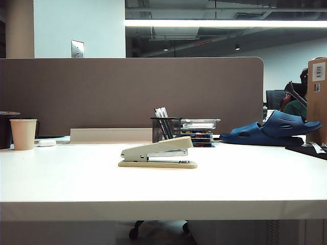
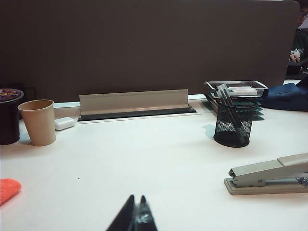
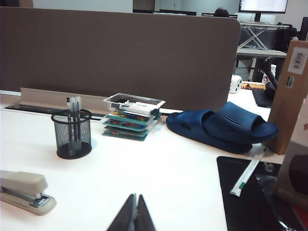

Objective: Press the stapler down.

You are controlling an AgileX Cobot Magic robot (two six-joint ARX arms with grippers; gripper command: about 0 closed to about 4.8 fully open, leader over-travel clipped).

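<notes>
We see the stapler (image 1: 158, 153) lying alone near the middle of the white tabletop (image 1: 163, 184), its sloped top arm raised above the silver magazine and flat tan base. Neither arm appears in the exterior view. In the wrist views, the left end effector (image 2: 136, 216) and the right end effector (image 3: 134, 214) each show dark fingertips pressed together, holding nothing, well apart from the stapler. Behind it stand a black mesh pen cup (image 1: 165, 129) and a stack of flat trays (image 1: 198, 131); a pair of blue slippers (image 1: 273, 130) lies to the right. A paper cup (image 1: 23, 133) stands at the far left. A cardboard box (image 1: 318, 99) carries a white barcode label, its print too small to read. A brown partition (image 1: 127, 92) closes off the tabletop; an open office with ceiling strip lighting lies beyond.
</notes>
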